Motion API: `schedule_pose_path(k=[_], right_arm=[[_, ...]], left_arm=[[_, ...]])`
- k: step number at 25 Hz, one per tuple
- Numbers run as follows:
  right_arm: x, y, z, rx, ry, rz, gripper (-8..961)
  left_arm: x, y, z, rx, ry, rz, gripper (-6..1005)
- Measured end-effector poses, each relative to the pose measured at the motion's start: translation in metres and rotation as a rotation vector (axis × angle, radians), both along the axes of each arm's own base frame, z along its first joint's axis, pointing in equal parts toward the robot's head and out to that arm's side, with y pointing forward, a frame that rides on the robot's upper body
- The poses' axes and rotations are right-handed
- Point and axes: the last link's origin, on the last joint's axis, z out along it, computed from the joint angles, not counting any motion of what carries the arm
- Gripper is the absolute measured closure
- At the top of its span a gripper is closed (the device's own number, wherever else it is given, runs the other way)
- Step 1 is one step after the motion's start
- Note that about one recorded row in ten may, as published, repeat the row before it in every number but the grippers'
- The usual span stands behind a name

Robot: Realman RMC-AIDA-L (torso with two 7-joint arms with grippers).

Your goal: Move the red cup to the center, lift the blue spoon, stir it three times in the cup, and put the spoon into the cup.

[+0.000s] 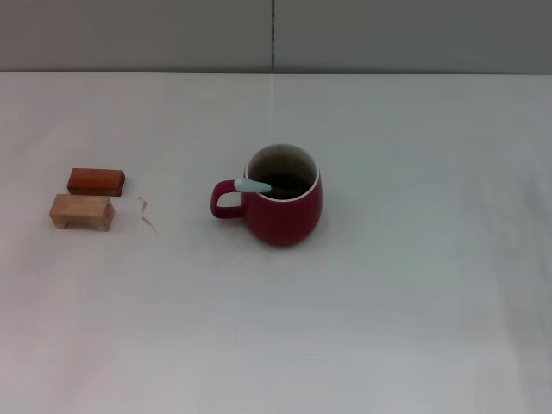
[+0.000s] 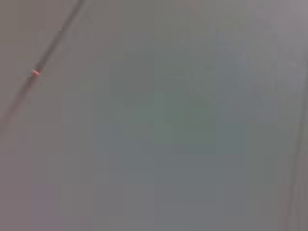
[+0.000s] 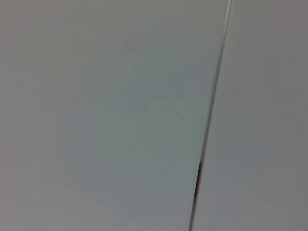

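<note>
I see the red cup [image 1: 285, 210] mid-table with the blue spoon [image 1: 256, 185] resting inside against its rim; neither gripper shows, so I cannot tell their grip

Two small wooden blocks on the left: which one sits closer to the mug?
The reddish-brown flat wooden block, the farther one from the robot. Its end reaches slightly nearer the dark-red ceramic mug than the pale notched wooden block in front of it.

red cup [image 1: 285, 211]: glossy dark-red ceramic, cream rim | blue spoon [image 1: 254, 185]: smooth pale-blue handle | two blocks [image 1: 82, 211]: matt wood | table [image 1: 388, 328]: matt white, smooth
</note>
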Motion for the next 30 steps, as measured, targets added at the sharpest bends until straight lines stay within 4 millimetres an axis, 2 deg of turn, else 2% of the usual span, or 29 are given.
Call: schedule_pose_path(k=[2,3,4,5,10,13,22,25,30], right_arm=[[0.001,-0.001,0.001,0.003,-0.002,-0.005,222],[0.002,-0.001,0.001,0.004,-0.003,-0.008,222],[0.003,-0.001,0.002,0.004,-0.004,-0.010,222],[0.003,-0.001,0.002,0.005,-0.005,-0.012,222],[0.005,-0.002,0.003,0.007,-0.006,-0.017,223],[0.006,-0.003,0.003,0.010,-0.008,-0.022,223],[0.009,-0.005,0.006,0.023,-0.004,-0.034,222],[0.010,-0.007,0.007,0.033,0.000,-0.041,222],[0.014,-0.007,0.008,0.029,-0.012,-0.057,222]], left_arm=[[0.000,0.000,0.000,0.000,0.000,0.000,220],[-0.010,-0.001,0.000,0.029,-0.032,0.027,220],[-0.029,-0.006,-0.001,0.125,-0.070,0.096,220],[-0.035,-0.009,-0.003,0.170,-0.067,0.125,220],[-0.056,-0.012,-0.016,0.306,0.053,0.252,220],[-0.064,-0.011,-0.026,0.362,0.194,0.322,220],[-0.087,-0.018,-0.061,0.423,0.462,0.472,220],[-0.102,-0.019,-0.074,0.390,0.537,0.566,220],[-0.112,-0.019,-0.089,0.335,0.582,0.630,220]])
